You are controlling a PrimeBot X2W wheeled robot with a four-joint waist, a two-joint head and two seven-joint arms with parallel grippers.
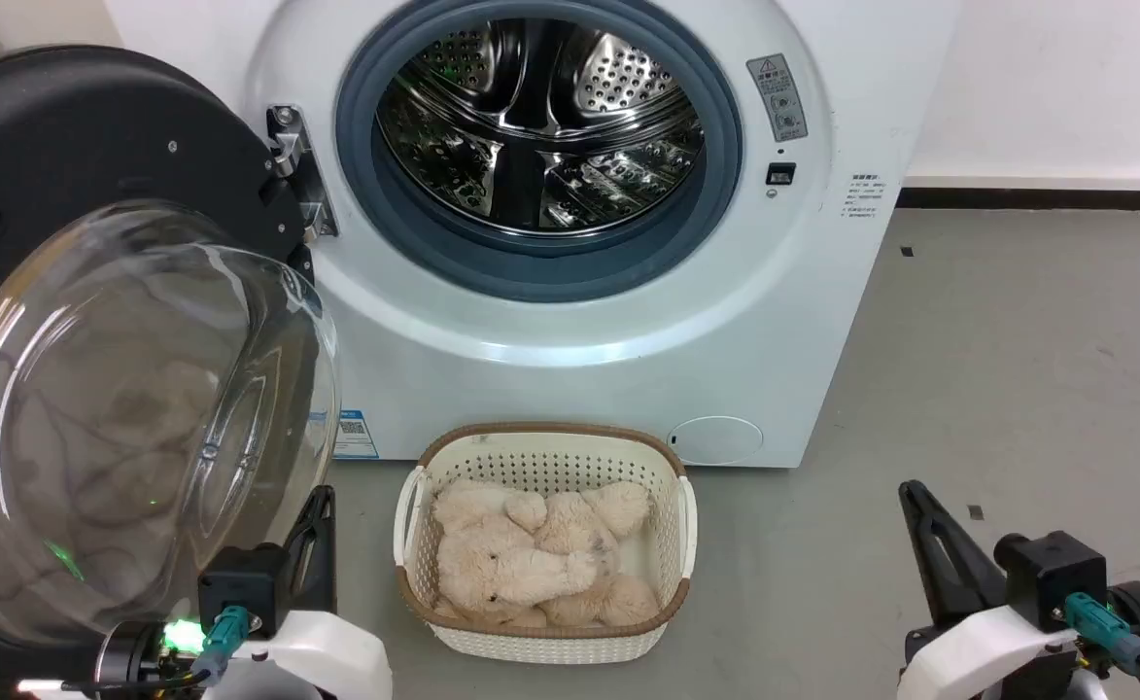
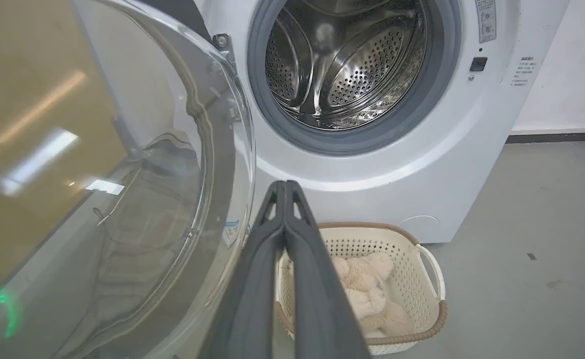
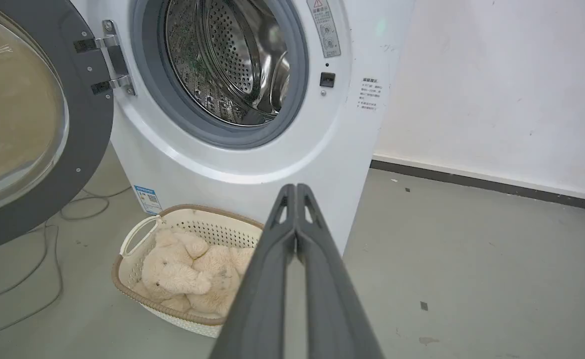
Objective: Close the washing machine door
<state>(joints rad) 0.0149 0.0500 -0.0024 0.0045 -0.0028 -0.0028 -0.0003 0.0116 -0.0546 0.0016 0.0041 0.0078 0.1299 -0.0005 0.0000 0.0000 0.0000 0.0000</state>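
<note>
Jaws of the left gripper [image 2: 285, 188] and right gripper [image 3: 296, 188] are each pressed together, empty. Washing machine door [image 1: 132, 408] hangs wide open just left of the left jaws; a cream basket [image 1: 550, 465] holding a plush toy [image 1: 531, 559] sits ahead, between both pairs. Farther on, the washing machine [image 1: 579, 350] shows its drum [image 1: 540, 126] uncovered.

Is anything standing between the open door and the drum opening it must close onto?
Nothing visible does. The washing machine door hangs open beside the empty drum; the basket sits on the floor, apparently below its swing.
</note>
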